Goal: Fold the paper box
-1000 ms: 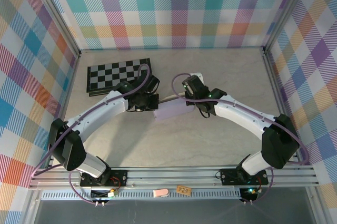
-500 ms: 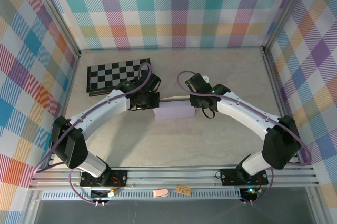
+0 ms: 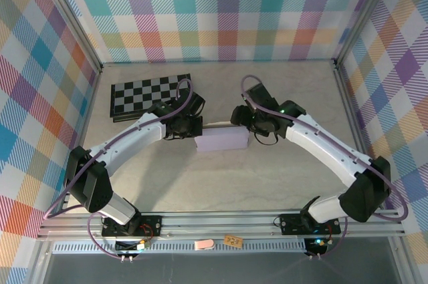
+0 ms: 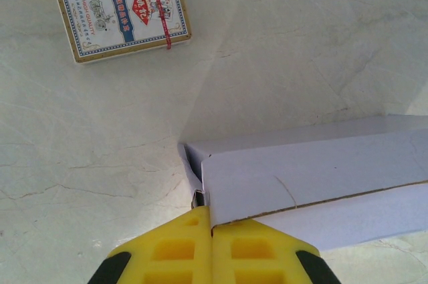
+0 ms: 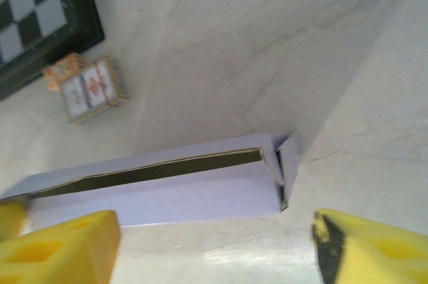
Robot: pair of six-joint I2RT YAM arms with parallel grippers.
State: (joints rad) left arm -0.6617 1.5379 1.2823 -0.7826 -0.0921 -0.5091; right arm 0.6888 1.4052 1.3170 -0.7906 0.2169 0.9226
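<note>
My left pincer (image 4: 210, 225) clamps a corner of the paper box (image 4: 314, 177); my right pincer (image 5: 214, 250) gapes, so I'd close it squarely on the open end.

right gripper (image 5: 214, 240): spread wide, just short of paper box (image 5: 167, 194) (top seam gaping) | card pack (image 5: 93, 89): beyond it | checkerboard (image 5: 37, 23): farther beyond

The card pack (image 4: 122, 11) seems to read "HIGH QUALITY"; its other print is illegible.
</note>
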